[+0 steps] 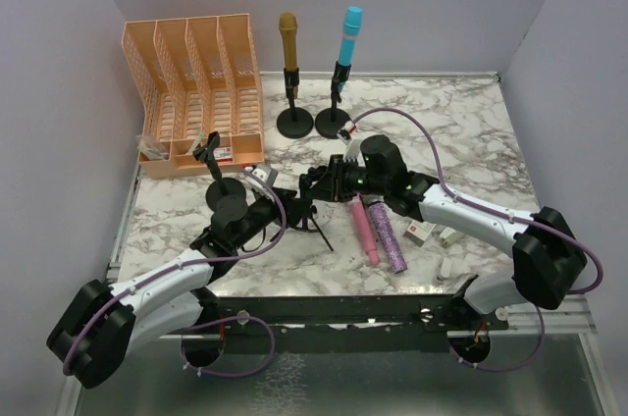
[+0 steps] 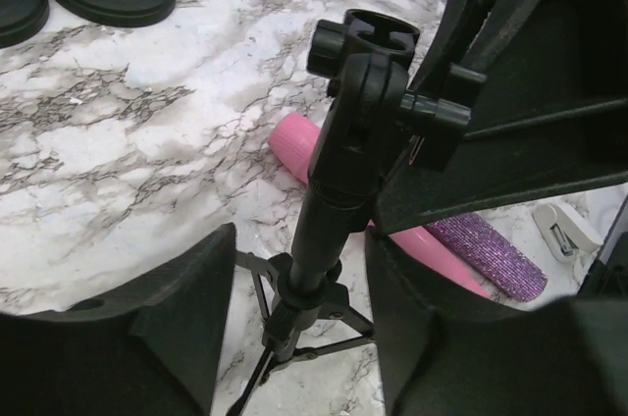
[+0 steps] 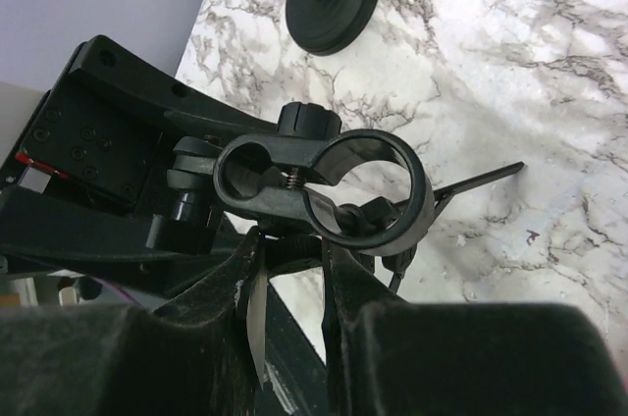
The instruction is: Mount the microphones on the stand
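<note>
Pink microphone (image 1: 361,228) and purple microphone (image 1: 390,234) lie side by side on the marble table (image 1: 461,131). The gold microphone (image 1: 288,38) and cyan microphone (image 1: 348,38) sit in 2 round-base stands (image 1: 294,122) at the back. Your right gripper (image 3: 294,279) clamps the tripod stand (image 2: 334,171) below its clip. Your left gripper (image 2: 299,239) straddles its pole, jaws apart.

It was plainly a robotics lab bench, not a home or an office: two robot arms, the left arm (image 1: 162,286) and the right arm (image 1: 471,208), stood bolted to a dark metal rail (image 1: 334,318) at the near edge of a marble-patterned table (image 1: 461,122). Blank pale walls (image 1: 442,4) boxed that table in on three sides. Among the few things on it were an orange file rack (image 1: 196,92), a gold microphone (image 1: 287,41), a blue microphone (image 1: 349,38) and a tripod stand (image 2: 329,190).
</note>
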`<move>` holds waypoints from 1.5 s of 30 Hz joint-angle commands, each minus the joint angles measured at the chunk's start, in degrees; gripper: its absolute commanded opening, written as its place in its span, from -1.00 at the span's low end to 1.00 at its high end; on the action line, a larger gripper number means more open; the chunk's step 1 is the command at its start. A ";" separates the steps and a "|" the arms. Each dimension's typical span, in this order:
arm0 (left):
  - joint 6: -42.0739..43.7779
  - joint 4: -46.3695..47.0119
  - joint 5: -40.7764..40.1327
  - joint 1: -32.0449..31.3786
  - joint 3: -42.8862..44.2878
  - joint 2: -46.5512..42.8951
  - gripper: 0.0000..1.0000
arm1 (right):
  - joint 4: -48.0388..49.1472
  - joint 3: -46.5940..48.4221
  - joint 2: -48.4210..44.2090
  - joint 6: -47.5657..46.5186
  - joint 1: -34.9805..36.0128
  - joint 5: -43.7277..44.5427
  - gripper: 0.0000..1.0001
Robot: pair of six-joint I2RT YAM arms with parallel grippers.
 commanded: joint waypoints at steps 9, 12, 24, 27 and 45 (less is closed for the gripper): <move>0.34 2.88 5.39 -0.84 -3.18 -4.69 -0.07 | 0.08 3.56 -2.36 3.84 -0.17 -6.56 -0.82; 0.67 1.76 6.02 -1.62 -3.08 -4.90 0.01 | 0.22 3.92 -2.59 4.42 -0.43 -7.58 -0.82; 1.83 -1.17 4.26 -2.28 -1.47 -5.28 -0.56 | 0.49 4.01 -2.88 5.00 -0.91 -9.37 -0.82; 1.83 -1.17 3.84 -2.27 -0.94 -6.75 -0.89 | 1.47 3.20 -2.51 3.90 -0.96 -9.72 -0.83; -1.13 -4.14 7.06 -2.23 4.60 -3.60 -1.00 | 19.38 -9.42 -6.52 -32.18 -0.21 -7.97 -0.82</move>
